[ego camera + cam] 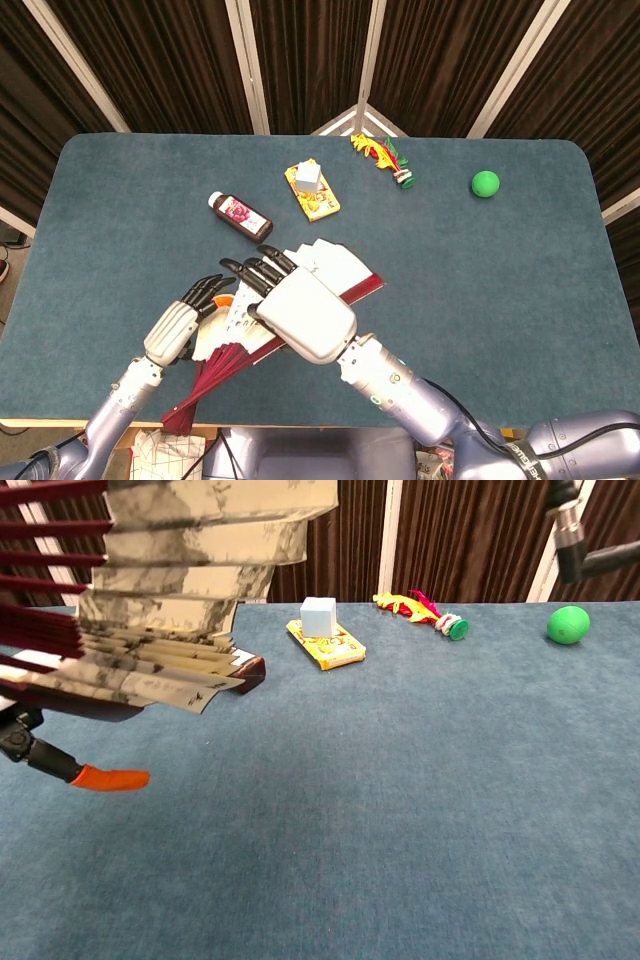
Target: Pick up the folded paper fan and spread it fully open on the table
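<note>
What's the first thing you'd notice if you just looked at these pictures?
The big paper fan, partly spread, with dark red ribs and cream folds, fills the upper left of the chest view. In the head view the white right hand holds it above the near side of the blue table, with the left hand beside it. Far right sits a bright green ball.

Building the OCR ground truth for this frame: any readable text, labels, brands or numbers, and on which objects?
No text can be read in either view.
Dark bottle: pink label, print too small to read.
Yellow packet under the grey cube: printed, but blurred.
Paper fan: ink-wash pattern only, no legible characters.
Green ball and shuttlecock: no markings visible.
</note>
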